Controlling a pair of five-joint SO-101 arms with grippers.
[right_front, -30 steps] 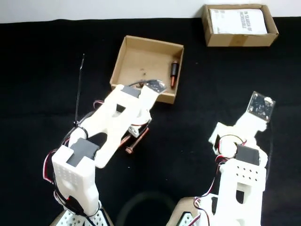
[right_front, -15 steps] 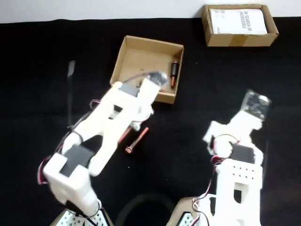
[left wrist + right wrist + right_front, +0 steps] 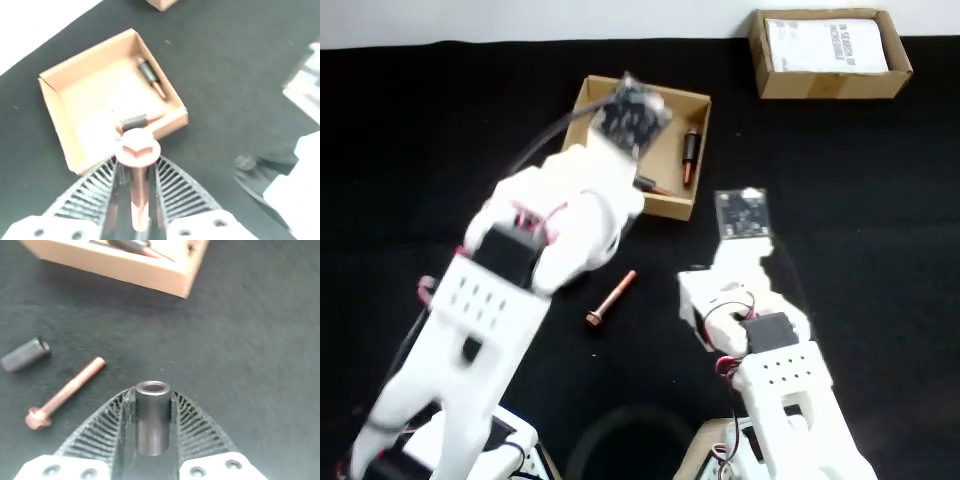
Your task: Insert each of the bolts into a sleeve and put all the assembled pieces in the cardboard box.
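My left gripper (image 3: 136, 161) is shut on a copper bolt (image 3: 136, 150), hex head outward, above the near wall of the open cardboard box (image 3: 582, 135) (image 3: 55, 120). Two assembled pieces lie inside the box, one at the right wall (image 3: 690, 157) (image 3: 151, 80) and one against the near wall (image 3: 650, 186) (image 3: 135, 121). My right gripper (image 3: 152, 391) is shut on a dark sleeve (image 3: 152, 417) over the table near the box's corner. A loose bolt (image 3: 610, 298) (image 3: 65, 392) lies on the black table, with a loose sleeve (image 3: 25, 355) beside it.
A second cardboard box (image 3: 830, 82) holding printed paper stands at the back right. The left arm (image 3: 550, 240) reaches over the table's left half; the right arm (image 3: 750, 310) stands to the right of the loose bolt.
The left arm rose from the table and swung toward the box, carrying a bolt. The right arm swung left toward the table's middle.
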